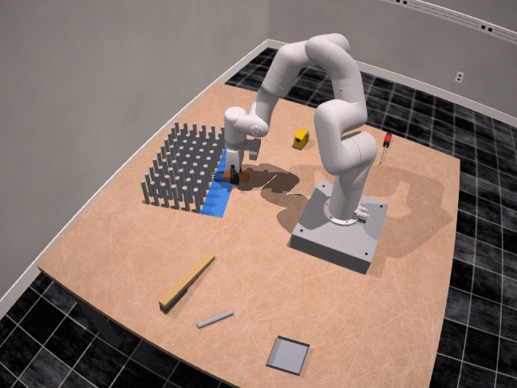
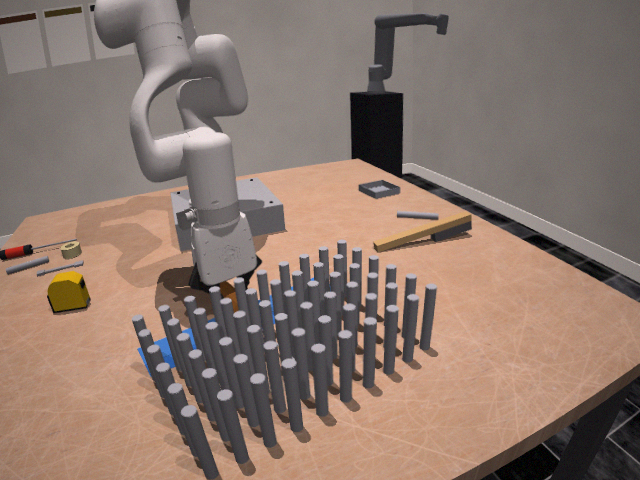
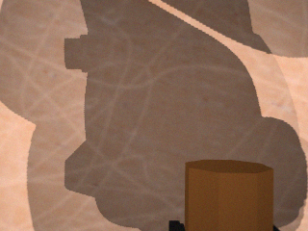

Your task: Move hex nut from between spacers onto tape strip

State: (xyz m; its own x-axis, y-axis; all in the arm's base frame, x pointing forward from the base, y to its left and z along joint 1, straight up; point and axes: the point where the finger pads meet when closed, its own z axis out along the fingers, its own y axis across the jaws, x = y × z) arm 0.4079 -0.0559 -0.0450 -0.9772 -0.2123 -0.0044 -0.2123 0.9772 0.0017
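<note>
A dense field of upright grey spacers (image 1: 183, 166) (image 2: 310, 320) stands on the table. The blue strip of tape (image 1: 215, 200) (image 2: 168, 348) lies along the side of the field nearest the arm. My gripper (image 1: 233, 175) (image 2: 224, 286) is low over the strip at the field's edge, shut on the orange-brown handle of the hook pick (image 1: 242, 178) (image 2: 227, 296) (image 3: 228, 197). The pick lies about level, and its thin shaft points in among the spacers. The hook tip is hidden. The hex nut shows in no view.
A yellow tape measure (image 1: 300, 138) (image 2: 67, 291) and a red screwdriver (image 1: 386, 144) (image 2: 18, 251) lie behind the arm. A wooden bar (image 1: 186, 281) (image 2: 421, 232), a grey rod (image 1: 215, 318) (image 2: 417, 214) and a grey tray (image 1: 287, 355) (image 2: 379, 189) lie far from the spacers.
</note>
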